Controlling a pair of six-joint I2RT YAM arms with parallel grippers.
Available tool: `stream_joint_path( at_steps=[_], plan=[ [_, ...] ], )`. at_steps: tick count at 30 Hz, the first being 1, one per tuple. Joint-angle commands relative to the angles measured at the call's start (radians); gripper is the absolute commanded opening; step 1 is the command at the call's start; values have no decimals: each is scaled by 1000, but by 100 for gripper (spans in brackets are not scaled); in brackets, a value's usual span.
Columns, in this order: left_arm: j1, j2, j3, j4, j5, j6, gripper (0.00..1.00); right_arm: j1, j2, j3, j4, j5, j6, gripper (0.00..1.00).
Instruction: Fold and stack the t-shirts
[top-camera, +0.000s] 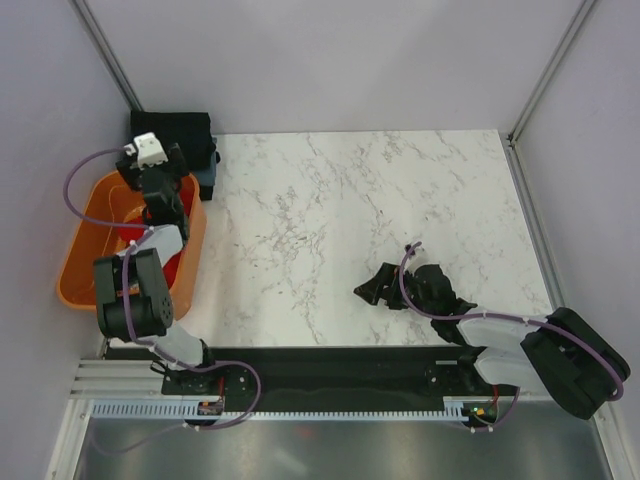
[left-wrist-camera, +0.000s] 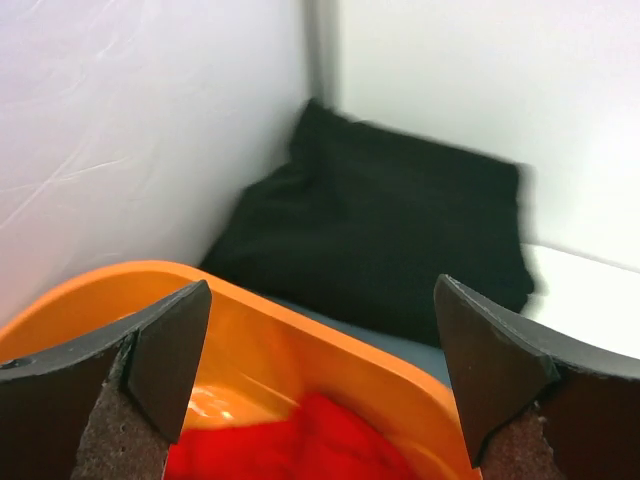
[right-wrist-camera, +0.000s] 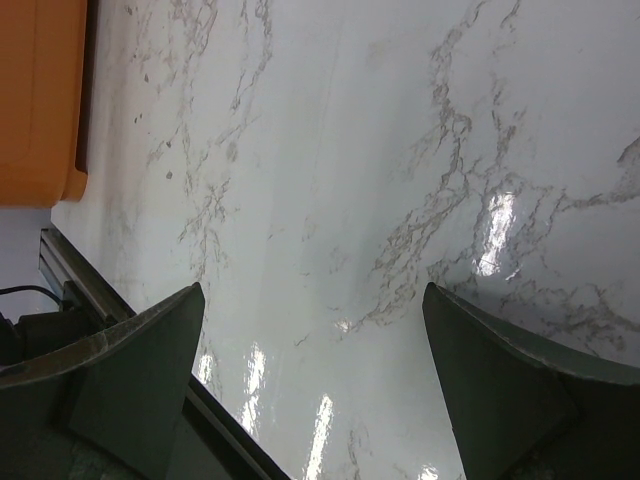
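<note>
T-shirts: we see a black tee (top-camera: 175, 130) folded upper left, red tee (left-wrist-camera: 300, 445) in basket (top-camera: 85, 240); left claw (left-wrist-camera: 322, 285), right claw (right-wrist-camera: 312, 290) both apart.

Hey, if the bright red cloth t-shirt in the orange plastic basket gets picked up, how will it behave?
The bright red cloth t-shirt lies bunched in soft folds, so it will probably hang floppy and unfurl when lifted. It looks light, so the orange plastic basket likely stays put, though trailing cloth might catch its rim.
</note>
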Motion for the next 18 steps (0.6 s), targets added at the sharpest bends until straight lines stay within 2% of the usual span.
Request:
stream_joint_path(
  at_steps=[1, 3, 4, 5, 7, 8, 10, 11, 13, 16, 18],
  plan=[
    [-118, -208, -78, 101, -102, 57, 100, 3, -5, -15, 51, -13, 8, 98],
    [-161, -300, -124, 28, -117, 25, 100, 3, -2, -12, 49, -13, 9, 98],
    [-201, -401, -115, -166, -135, -39, 100, 4, 0, -12, 45, -13, 9, 98],
    [-244, -438, -101, -257, -174, -67, 100, 4, -5, -12, 43, -10, 11, 98],
    [-326, -519, -70, -399, -239, -217, 100, 3, -10, -13, 32, -8, 11, 98],
    [-365, -540, -69, -496, -386, -260, 100, 3, -17, -15, 29, -8, 9, 98],
    [-481, -576, -55, -597, -566, -366, 100, 4, -22, -16, 19, -10, 12, 98],
    [-505, -592, -43, -706, -612, -366, 100, 3, -22, -15, 15, -11, 12, 98],
    [-551, -626, -32, -776, -666, -334, 100, 4, -16, -21, 23, -21, 20, 98],
    [-546, -719, -96, -787, -679, -266, 100, 10, -1, -22, 29, -25, 31, 98],
    [-548, -777, -110, -863, -700, -307, 100, 13, 4, -21, 25, -25, 34, 98]
  ],
)
